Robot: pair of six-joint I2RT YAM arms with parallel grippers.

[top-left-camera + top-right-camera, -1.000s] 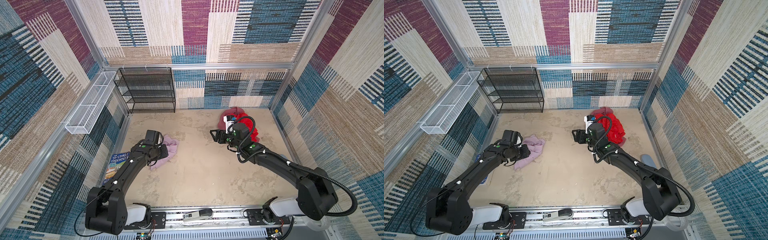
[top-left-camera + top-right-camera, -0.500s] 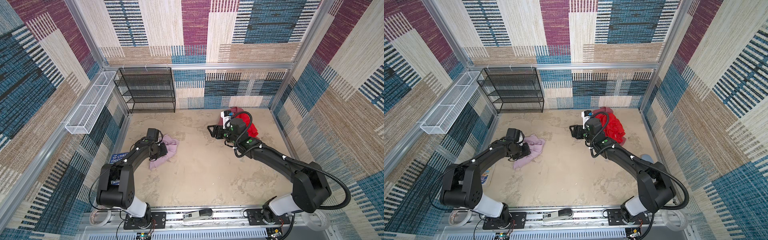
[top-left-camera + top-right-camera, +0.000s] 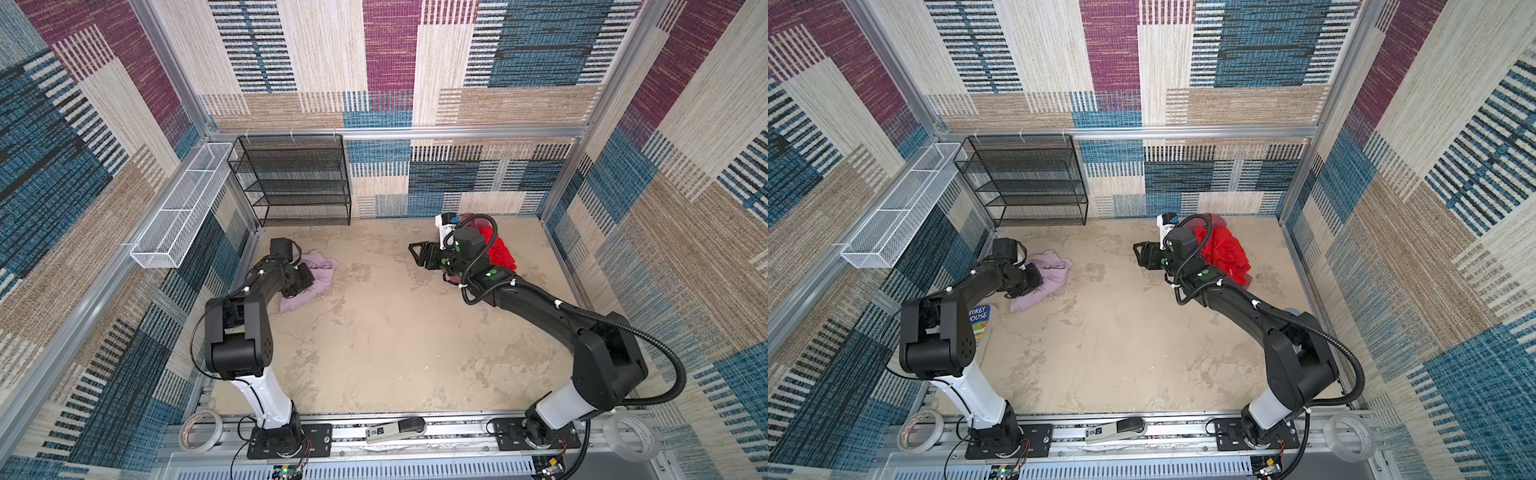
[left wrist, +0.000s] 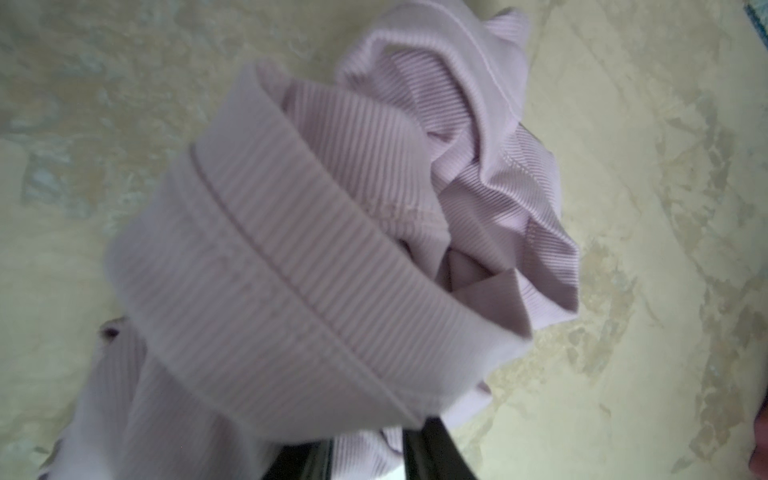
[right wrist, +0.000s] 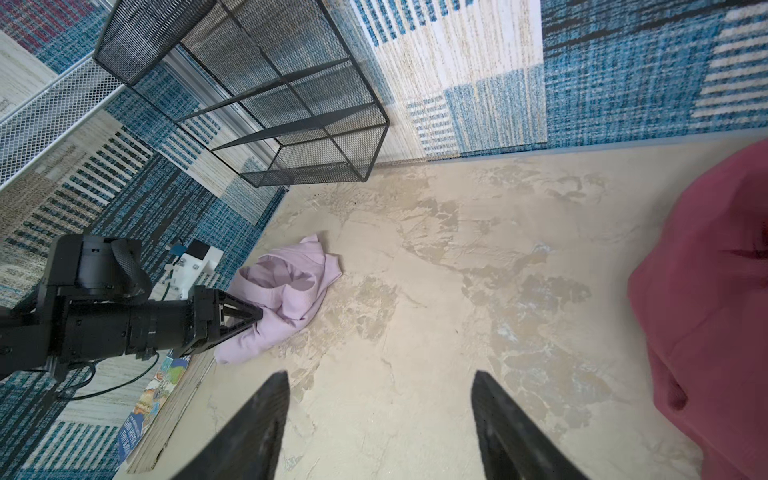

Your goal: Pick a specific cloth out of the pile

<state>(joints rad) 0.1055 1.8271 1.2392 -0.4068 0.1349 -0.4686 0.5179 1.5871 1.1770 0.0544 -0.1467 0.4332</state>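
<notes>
Pinching a fold of the cloth (image 5: 291, 286), our left tool (image 5: 258, 318) is closed on it at the left of the tabletop (image 3: 395, 332), well apart from the pile (image 3: 1225, 253). Our right tool (image 5: 380, 376) gapes wide, empty. We read "TOREY" over "HOUSE" on the book (image 3: 979, 320).

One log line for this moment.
left pincer: shut on cloth | right pincer: open, empty | pile: back right, apart from cloth
</notes>
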